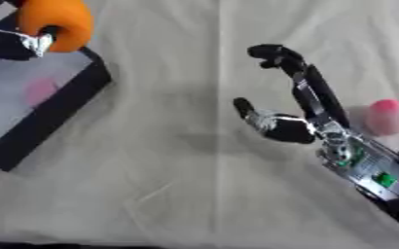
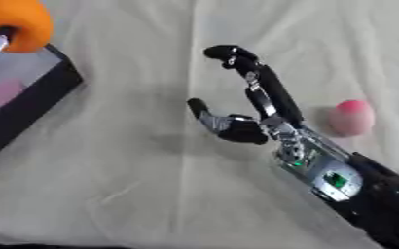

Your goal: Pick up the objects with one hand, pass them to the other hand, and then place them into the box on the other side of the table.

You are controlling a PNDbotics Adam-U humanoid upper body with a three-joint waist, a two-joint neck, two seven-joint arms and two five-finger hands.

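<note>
An orange round object [image 1: 56,22] is held at the top left, above the far corner of the black-walled box [image 1: 49,114]. My left hand [image 1: 34,41] shows only as a silver and black part curled against it. A pink object [image 1: 39,91] lies blurred inside the box. My right hand [image 1: 292,107] hovers over the cloth at centre right, fingers extended and slightly hooked at the tips, thumb spread, holding nothing. A pink egg-shaped object [image 1: 388,116] lies on the cloth just right of that hand.
A creased white cloth [image 1: 177,185] covers the table. The box's black wall [image 2: 28,104] runs diagonally along the left side. A dark strip [image 1: 58,245] shows along the bottom edge.
</note>
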